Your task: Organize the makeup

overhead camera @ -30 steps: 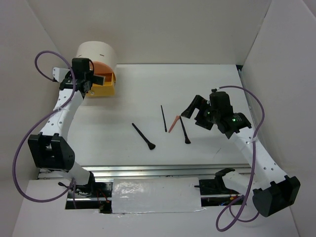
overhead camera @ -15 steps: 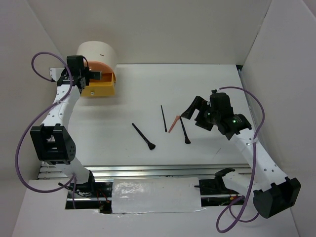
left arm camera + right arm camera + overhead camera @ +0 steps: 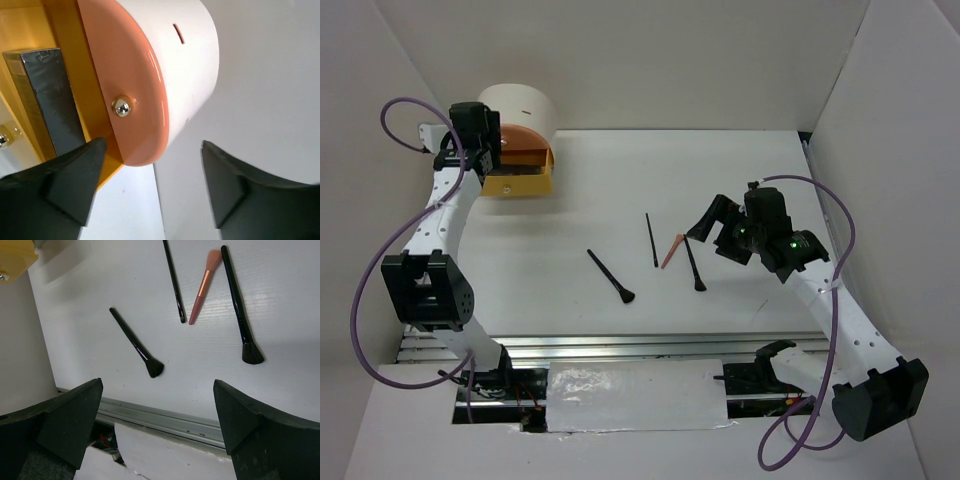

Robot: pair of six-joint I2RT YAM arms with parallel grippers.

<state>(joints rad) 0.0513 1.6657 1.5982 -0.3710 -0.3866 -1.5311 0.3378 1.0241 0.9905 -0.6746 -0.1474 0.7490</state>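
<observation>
Left hand (image 3: 154, 145) wide at the far-left drawer (image 3: 60, 25), case (image 3: 47, 100) inside. Right hand (image 3: 157, 385) wide over four brushes (image 3: 136, 342) on the table (image 3: 740, 160), not yet stowed.

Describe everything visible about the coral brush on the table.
The coral brush is slim, with a glossy rose handle and a paler pink bristle tuft. It lies flat on the white table, between a thin black stick and a flat-headed black brush. Its tuft nearly meets that brush's handle tip; contact is unclear. Nothing grips it.
</observation>
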